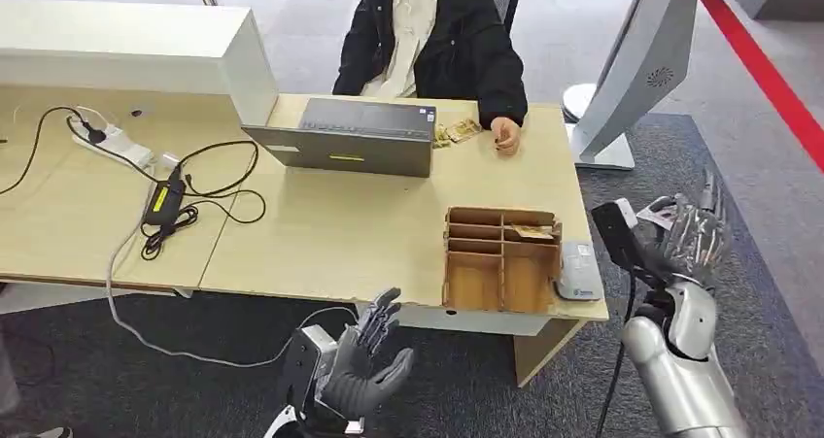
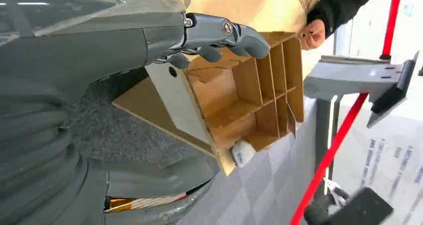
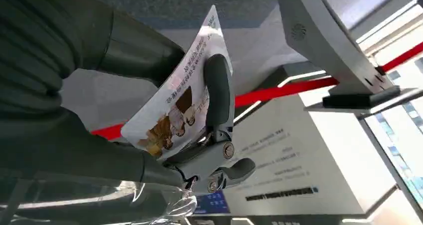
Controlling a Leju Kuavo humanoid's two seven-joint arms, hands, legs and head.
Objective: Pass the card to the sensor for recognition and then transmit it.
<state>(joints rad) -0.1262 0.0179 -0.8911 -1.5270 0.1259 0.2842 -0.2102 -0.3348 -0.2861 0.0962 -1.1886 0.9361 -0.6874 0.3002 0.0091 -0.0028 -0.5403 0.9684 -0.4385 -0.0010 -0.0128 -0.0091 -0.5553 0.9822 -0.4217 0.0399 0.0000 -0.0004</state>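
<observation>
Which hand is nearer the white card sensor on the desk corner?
Right. The right hand, holding the card, hovers just beyond the desk edge beside the sensor. The left hand is raised in front of the desk, left of the wooden organizer.

The light wooden desk [image 1: 321, 234] carries a grey laptop [image 1: 355, 139], a white power strip [image 1: 112, 143] with black cables [image 1: 194, 205], and some cards [image 1: 457, 130] just beside the person's fingers [image 1: 504, 139]. A brown divided box [image 1: 500, 258] and a white sensor [image 1: 577, 269] touching it stand at the desk edge, between the robot's two sets of fingers.
</observation>
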